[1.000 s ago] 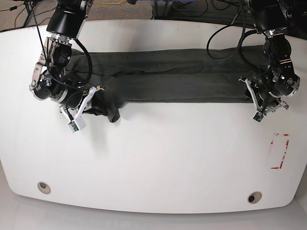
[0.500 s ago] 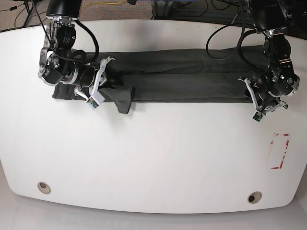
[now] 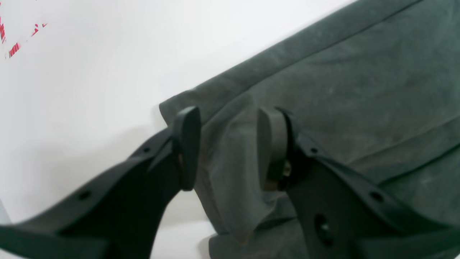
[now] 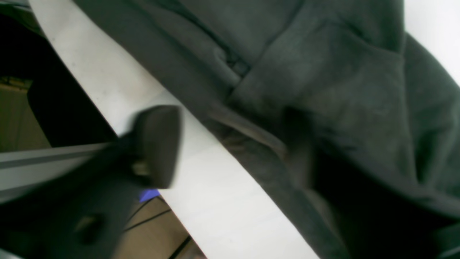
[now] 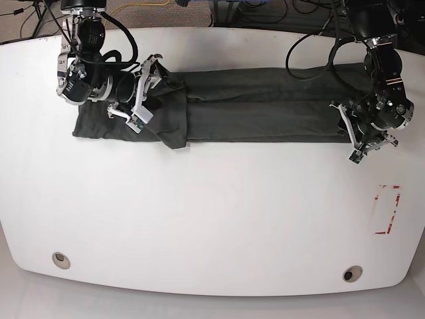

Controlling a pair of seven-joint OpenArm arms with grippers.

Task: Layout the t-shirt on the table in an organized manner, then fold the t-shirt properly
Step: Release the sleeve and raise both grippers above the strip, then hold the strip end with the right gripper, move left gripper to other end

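Note:
The dark grey t-shirt (image 5: 252, 113) lies folded into a long band across the back of the table (image 5: 212, 219). Its left end is doubled over, with a flap (image 5: 174, 129) sticking out towards the front. My right gripper (image 5: 149, 93) hovers over that doubled end, open. In the right wrist view its jaws (image 4: 228, 151) stand wide apart above the cloth (image 4: 323, 90), holding nothing. My left gripper (image 5: 351, 138) hovers well above the band's right end. There its jaws (image 3: 228, 147) stand half apart, open, with nothing between them.
A red-and-white sticker (image 5: 387, 209) marks the table's right side. Two grommet holes (image 5: 60, 259) (image 5: 352, 273) sit near the front edge. Cables and arm bases crowd the back edge. The right wrist view shows the table's edge (image 4: 107, 90) with floor beyond.
My right arm carried the shirt's left end back and to the right, laid it over the band, and opened its jaws. My left arm stayed put.

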